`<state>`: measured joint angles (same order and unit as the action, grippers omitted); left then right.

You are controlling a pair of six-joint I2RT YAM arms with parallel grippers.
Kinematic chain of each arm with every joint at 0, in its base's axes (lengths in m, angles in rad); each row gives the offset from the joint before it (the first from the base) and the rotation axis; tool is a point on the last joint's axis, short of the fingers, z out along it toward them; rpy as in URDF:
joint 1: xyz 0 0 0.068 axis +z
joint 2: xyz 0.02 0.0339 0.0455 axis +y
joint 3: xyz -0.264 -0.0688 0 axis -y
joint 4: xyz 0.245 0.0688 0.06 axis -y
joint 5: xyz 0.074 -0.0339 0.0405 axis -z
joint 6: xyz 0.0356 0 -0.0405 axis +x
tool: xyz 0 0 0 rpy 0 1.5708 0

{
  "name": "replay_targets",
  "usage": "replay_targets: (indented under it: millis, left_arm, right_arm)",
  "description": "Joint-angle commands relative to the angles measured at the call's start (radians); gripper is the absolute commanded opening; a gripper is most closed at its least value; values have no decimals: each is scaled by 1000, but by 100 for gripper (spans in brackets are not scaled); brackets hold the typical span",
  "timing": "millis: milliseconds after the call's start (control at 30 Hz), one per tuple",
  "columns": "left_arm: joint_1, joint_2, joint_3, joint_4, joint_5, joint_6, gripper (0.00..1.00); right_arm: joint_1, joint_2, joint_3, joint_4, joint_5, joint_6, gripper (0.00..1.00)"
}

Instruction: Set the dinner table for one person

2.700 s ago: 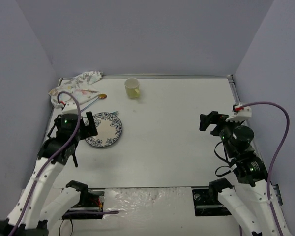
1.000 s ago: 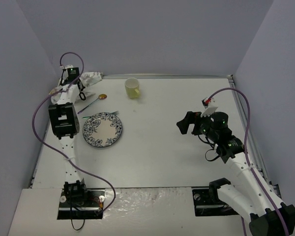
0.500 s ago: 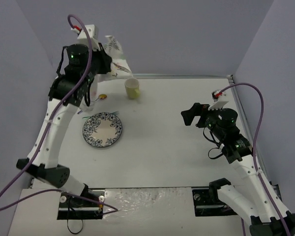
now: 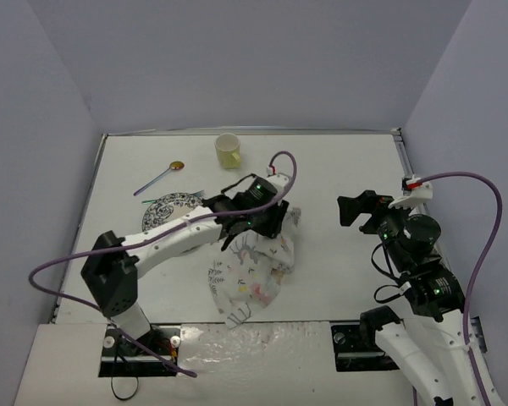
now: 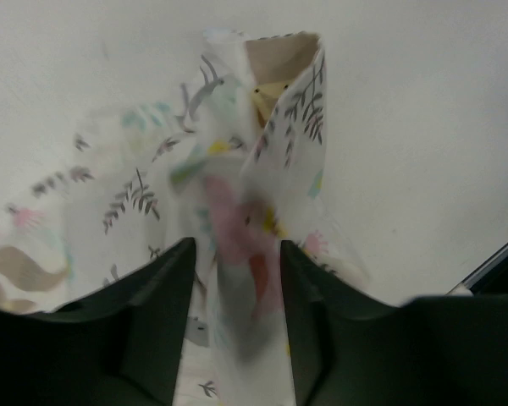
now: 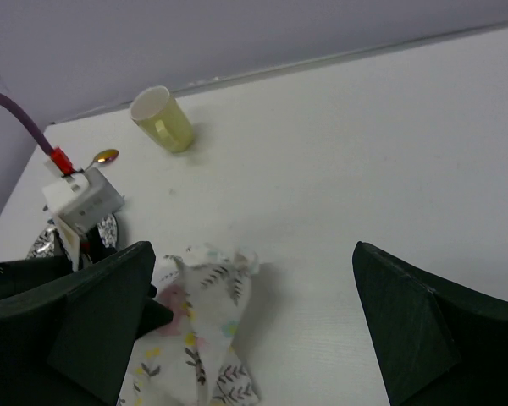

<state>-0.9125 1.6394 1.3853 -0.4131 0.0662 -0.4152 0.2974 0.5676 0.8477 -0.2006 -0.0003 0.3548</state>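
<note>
A flat white worktop lies level, looking wider from left to right than from front to back. Near its middle the left claw is low, its fingers partly apart with a fold of animal-print cloth between them; whether they pinch it cannot be told. The cloth trails toward the near edge. The right claw hovers over the right side, spread wide and empty. A patterned plate, spoon and yellow mug sit toward the far left.
</note>
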Motion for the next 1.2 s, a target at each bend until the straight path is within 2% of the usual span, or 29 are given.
replay_targets:
  millis: [0, 67, 133, 233, 333, 433, 533, 933, 1067, 1167]
  left_arm:
    - [-111, -32, 13, 131, 9, -23, 50]
    - [-130, -51, -6, 129, -5, -20, 56]
    - [-130, -140, -54, 149, -52, -43, 72]
    - [-125, -250, -125, 147, -139, -27, 88]
    - [-99, -307, -190, 116, -216, -35, 92]
    - [-1, -323, -284, 110, -209, -96, 90]
    - [51, -307, -375, 140, -193, -157, 86]
    - [130, -159, -524, 252, -170, -235, 75]
    - [132, -87, -531, 282, -149, -239, 67]
    - [132, -34, -523, 301, -139, -241, 60]
  right_arm:
    - [6, 20, -64, -31, 83, 49, 100]
    - [6, 35, -81, -38, 92, 67, 100]
    - [6, 88, -104, -45, 96, 91, 100]
    - [5, 181, -121, -43, 85, 104, 99]
    - [5, 267, -135, -37, 84, 125, 97]
    - [3, 351, -161, -17, 91, 148, 92]
    - [3, 422, -192, 18, 71, 176, 86]
    - [3, 563, -359, 196, -24, 245, 77]
    - [3, 609, -384, 257, -43, 246, 71]
    - [2, 652, -393, 287, -54, 246, 63]
